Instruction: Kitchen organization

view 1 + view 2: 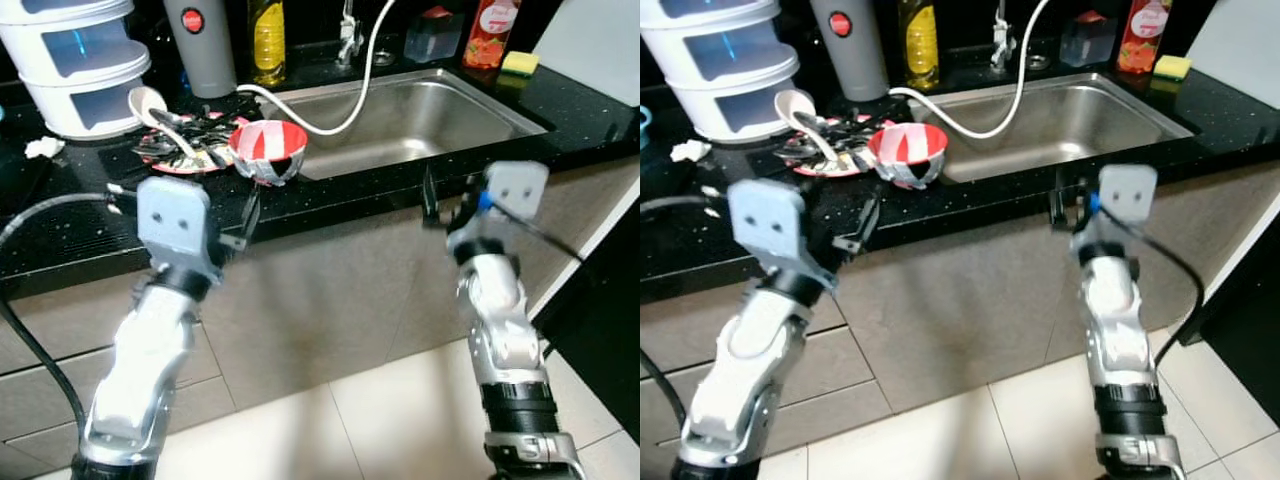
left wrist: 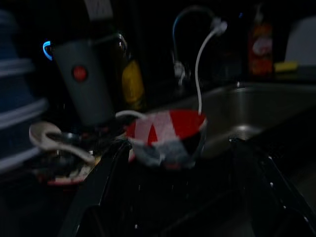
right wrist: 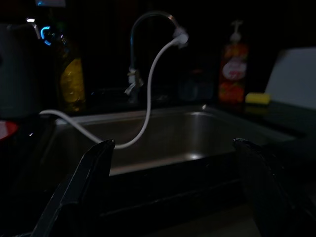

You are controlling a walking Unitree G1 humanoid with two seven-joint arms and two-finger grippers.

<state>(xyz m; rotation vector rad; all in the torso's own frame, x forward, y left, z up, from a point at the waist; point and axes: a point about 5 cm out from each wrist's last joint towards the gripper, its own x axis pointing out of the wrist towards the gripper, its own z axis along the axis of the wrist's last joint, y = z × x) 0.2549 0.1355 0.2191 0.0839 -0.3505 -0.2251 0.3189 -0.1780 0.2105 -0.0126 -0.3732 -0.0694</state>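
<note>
A red and white bowl (image 1: 268, 150) is sitting on the black tabletop (image 1: 60, 225) at the sink's (image 1: 420, 115) nine o'clock, touching a patterned plate (image 1: 185, 150) carrying a white spoon (image 1: 160, 115). The left pincer (image 1: 245, 222) is hovering at the tabletop's front edge, at the bowl's six o'clock, fingers spread. The right pincer (image 1: 447, 207) is hanging before the sink, fingers likewise spread, gripping nothing. A white hose (image 1: 345, 105) is trailing into the sink.
</note>
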